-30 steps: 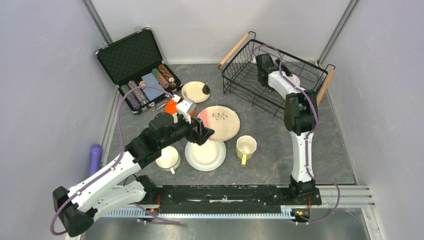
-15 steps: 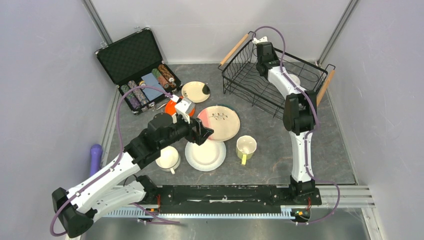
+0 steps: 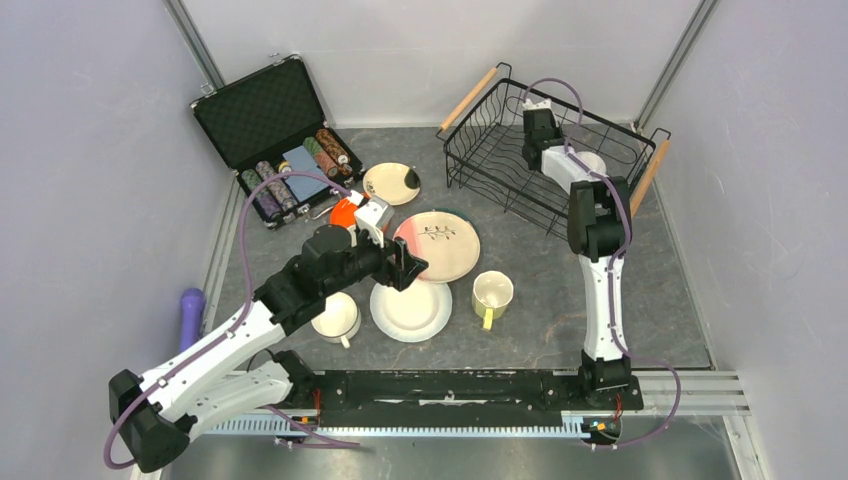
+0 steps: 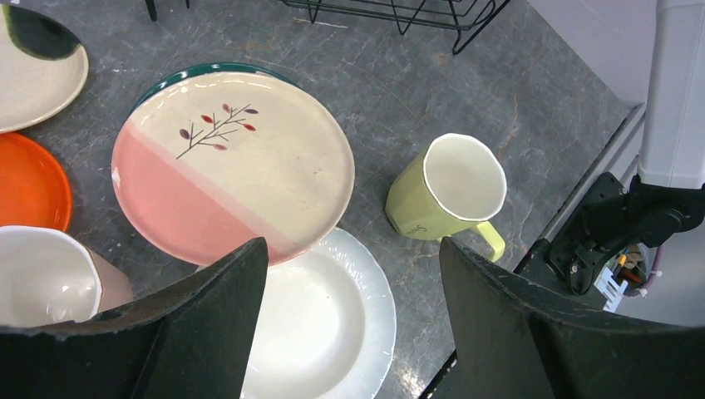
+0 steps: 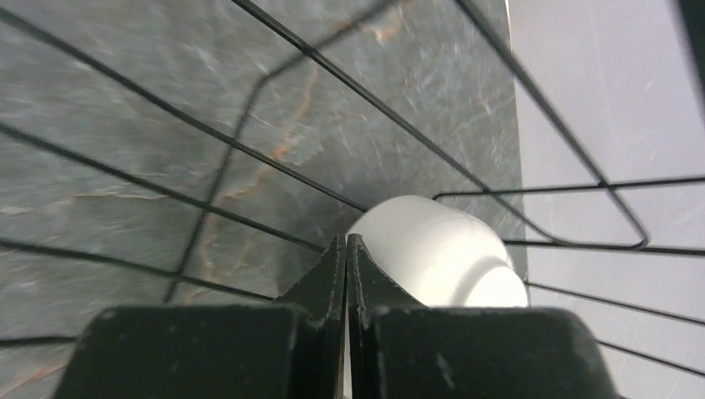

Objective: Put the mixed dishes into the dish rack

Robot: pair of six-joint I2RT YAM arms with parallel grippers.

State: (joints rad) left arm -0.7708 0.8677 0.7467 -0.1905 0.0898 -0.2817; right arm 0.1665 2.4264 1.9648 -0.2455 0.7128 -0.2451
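The black wire dish rack [image 3: 470, 132] with wooden handles stands at the back right. My right gripper [image 3: 543, 138] hangs inside it, shut on nothing, its tips [image 5: 346, 241] just in front of a white bowl [image 5: 436, 249] lying upside down on the rack wires [image 5: 166, 186]. My left gripper [image 3: 405, 268] is open above the white plate [image 4: 320, 320] and the edge of the pink-cream plate [image 4: 233, 158]. The yellow-green mug [image 4: 449, 191] stands to its right and a pink mug [image 4: 46, 274] to its left. The orange plate [image 3: 345, 212] and the cream black-spotted plate [image 3: 390, 183] lie farther back.
An open black case [image 3: 270, 120] holding striped chips and a blue box sits at the back left. A purple object [image 3: 190, 310] lies by the left wall. A teal rim [image 4: 199, 73] shows under the pink-cream plate. Walls close in on three sides.
My right gripper has shut with nothing in it and shifted a little to the right inside the rack. The left arm has hardly moved.
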